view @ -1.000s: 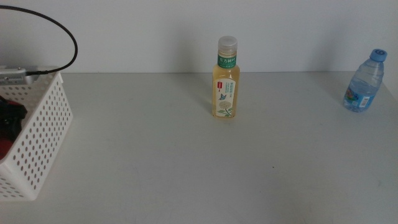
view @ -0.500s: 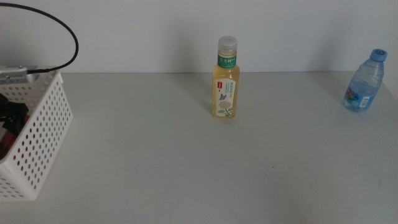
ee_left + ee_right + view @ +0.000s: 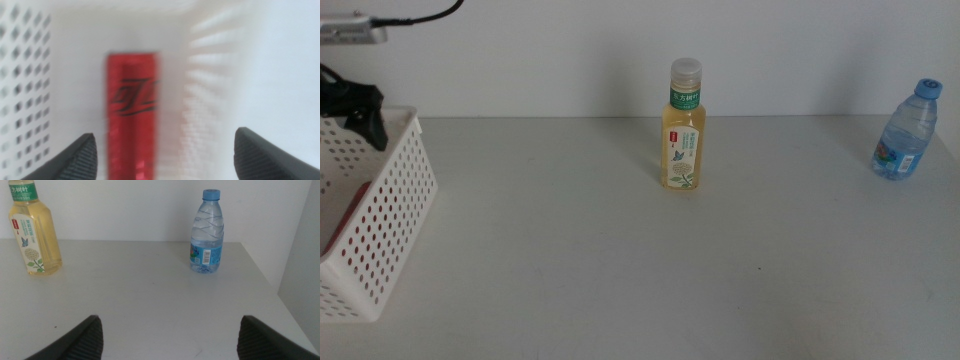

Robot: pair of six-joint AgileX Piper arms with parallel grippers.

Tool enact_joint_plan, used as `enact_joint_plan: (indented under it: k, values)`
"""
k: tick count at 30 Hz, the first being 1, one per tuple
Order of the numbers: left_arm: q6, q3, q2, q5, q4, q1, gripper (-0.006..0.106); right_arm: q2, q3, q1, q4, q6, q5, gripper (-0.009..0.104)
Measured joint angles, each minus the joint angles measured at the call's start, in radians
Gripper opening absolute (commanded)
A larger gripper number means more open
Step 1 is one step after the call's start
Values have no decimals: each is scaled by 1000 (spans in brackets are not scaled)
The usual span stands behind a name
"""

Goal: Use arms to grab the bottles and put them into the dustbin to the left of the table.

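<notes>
The left claw [image 3: 162,150] hangs wide open and empty above the dustbin [image 3: 395,205], where the red can [image 3: 132,112] lies. The right claw [image 3: 170,335] is open, empty, over the worktop [image 3: 620,260].

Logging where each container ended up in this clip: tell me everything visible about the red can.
The red can is slim, glossy like metal, with a dark slanted logo across its middle. It lies on its side on the floor of the white perforated dustbin, between the side walls, touching nothing else that shows. The left gripper hangs above it with jaws spread wide, not holding it. The wrist picture is blurred, so finer print is unreadable. In the middle view only a red patch shows through the dustbin.
</notes>
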Motion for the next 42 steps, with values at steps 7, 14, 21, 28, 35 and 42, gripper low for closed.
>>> enact_joint_plan:
  k: [7,14,21,28,35,42]
  values:
    - [-1,0,-195,-56,-13,-228,94,0,0,0,0,0,0,72]
    - [-28,6,-248,-92,-2,-435,94,0,0,0,0,0,0,72]
    - [-148,289,-376,-474,108,-646,94,0,0,0,0,0,0,72]
    - [-278,698,-551,-937,188,-729,94,0,0,0,0,0,0,72]
    - [-292,903,-567,-1095,194,-730,94,0,0,0,0,0,0,72]
    - [-292,937,-557,-1131,194,-730,94,0,0,0,0,0,0,72]
